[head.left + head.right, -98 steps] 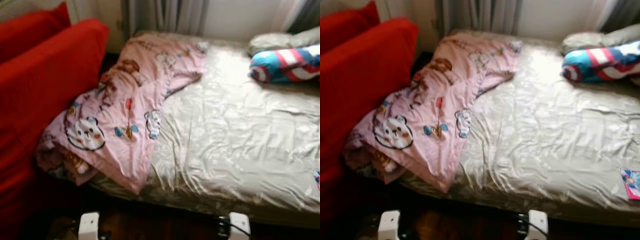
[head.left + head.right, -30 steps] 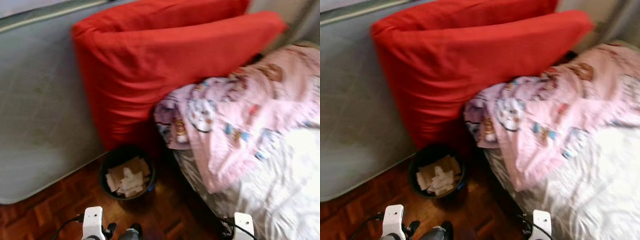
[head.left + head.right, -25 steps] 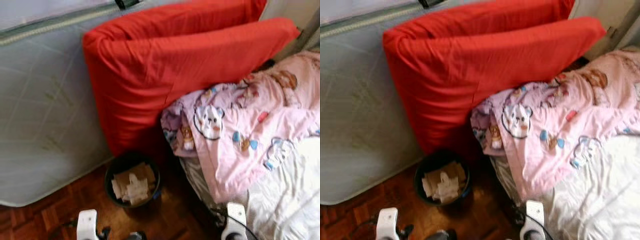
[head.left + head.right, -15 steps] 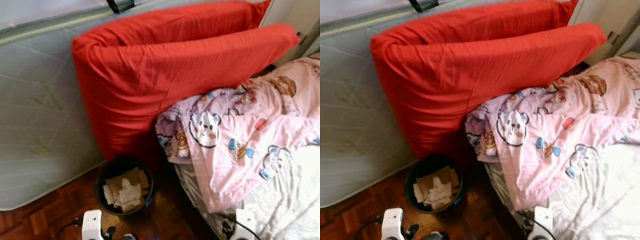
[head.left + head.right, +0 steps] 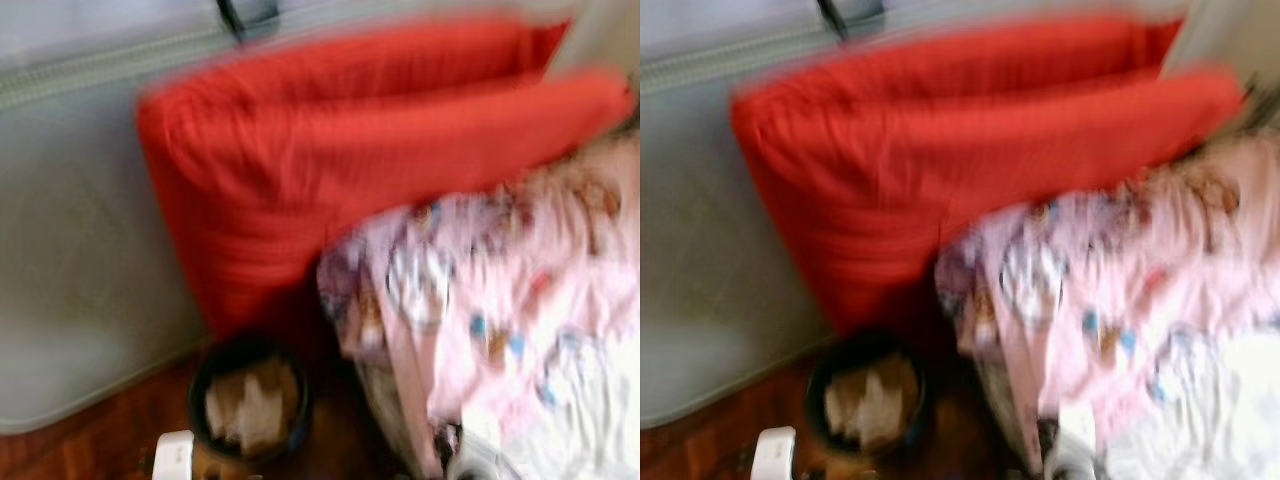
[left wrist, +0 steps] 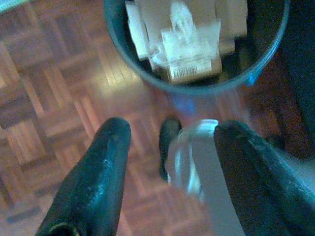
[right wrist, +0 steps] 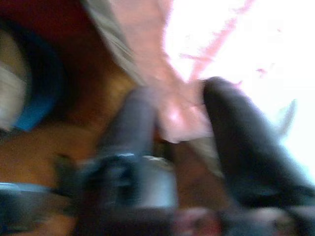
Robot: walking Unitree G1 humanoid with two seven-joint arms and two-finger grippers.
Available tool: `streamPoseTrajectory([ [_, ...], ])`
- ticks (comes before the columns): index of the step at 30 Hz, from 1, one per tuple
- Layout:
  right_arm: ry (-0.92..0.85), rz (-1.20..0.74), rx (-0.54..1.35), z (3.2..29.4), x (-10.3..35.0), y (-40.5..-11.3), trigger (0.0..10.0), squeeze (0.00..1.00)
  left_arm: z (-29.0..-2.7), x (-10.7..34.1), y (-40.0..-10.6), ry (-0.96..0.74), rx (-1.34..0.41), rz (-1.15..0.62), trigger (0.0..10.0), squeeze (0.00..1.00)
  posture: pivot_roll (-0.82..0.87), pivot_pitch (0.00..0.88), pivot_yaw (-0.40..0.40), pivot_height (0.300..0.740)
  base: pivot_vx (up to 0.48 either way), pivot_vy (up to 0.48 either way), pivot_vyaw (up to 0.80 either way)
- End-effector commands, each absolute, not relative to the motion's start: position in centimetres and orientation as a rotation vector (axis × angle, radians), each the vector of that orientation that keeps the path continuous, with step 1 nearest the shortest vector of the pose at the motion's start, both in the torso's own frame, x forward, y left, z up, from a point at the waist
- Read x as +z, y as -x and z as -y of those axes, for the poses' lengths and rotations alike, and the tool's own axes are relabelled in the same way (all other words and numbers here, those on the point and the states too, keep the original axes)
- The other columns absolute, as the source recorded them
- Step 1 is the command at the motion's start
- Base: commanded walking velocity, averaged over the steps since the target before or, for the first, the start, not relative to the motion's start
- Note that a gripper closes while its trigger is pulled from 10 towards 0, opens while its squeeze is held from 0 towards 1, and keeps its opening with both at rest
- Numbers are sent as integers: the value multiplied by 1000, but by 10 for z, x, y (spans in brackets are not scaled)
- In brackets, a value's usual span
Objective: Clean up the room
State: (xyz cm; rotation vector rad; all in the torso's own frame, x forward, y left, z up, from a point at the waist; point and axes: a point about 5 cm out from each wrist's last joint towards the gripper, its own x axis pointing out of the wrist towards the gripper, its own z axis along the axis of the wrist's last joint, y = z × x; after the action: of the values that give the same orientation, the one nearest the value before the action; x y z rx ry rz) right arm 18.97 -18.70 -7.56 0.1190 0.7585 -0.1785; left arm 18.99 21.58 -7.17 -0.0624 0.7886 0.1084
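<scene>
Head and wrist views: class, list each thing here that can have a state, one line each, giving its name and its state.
Waste bin: upright on the wood floor, holding paper and cardboard scraps.
Pink blanket: rumpled, hanging over the bed's edge.
Red mattress: folded, standing on edge, leaning against the grey mattress.
Left hand: open, above the floor near the bin.
Right hand: open, beside the blanket's edge.

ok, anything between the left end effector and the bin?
Nothing visible blocks it. The left end effector is open over the wooden floor, with the bin just beyond its fingertips, paper inside. A blurred pale object sits between the fingers; unclear what.
</scene>
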Motion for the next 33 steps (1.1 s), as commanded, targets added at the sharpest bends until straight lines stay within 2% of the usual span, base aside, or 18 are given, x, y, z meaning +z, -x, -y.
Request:
streamPoseTrajectory([
  [1,-132,-837,-214,191,-87,-167,10000,0,-214,-76,-182,56,99,-818,10000,0,66,180,-20,736,0,0,0],
  [15,-146,-804,-202,191,-85,-168,10000,0,-215,-75,-182,70,114,-790,10000,0,68,204,-24,736,0,0,0],
  [22,-186,-688,-155,190,-78,-173,10000,0,-215,-67,-186,111,136,-642,10000,0,63,218,-32,736,0,0,0],
  [23,-190,-671,-144,190,-77,-174,10000,0,-215,-65,-187,115,149,-613,10000,0,60,222,-35,736,0,0,0],
  [25,-200,-639,-134,190,-75,-175,10000,0,-222,-25,-230,86,129,-333,10000,0,60,223,-36,736,0,0,0],
  [26,-200,-631,-131,190,-75,-175,10000,0,-225,9,-255,61,105,-165,10000,0,60,224,-37,736,0,0,0],
  [30,-216,-607,-128,190,-73,-175,10000,0,-223,26,-262,48,81,-85,10000,0,56,226,-37,736,0,0,0],
  [32,-188,-265,-92,190,-20,-242,10000,0,-220,35,-261,27,54,-32,10000,0,50,227,-38,736,0,0,0],
  [33,-188,-233,-91,190,-14,-246,10000,0,-219,37,-261,27,53,-22,10000,0,50,229,-39,736,0,0,0],
])
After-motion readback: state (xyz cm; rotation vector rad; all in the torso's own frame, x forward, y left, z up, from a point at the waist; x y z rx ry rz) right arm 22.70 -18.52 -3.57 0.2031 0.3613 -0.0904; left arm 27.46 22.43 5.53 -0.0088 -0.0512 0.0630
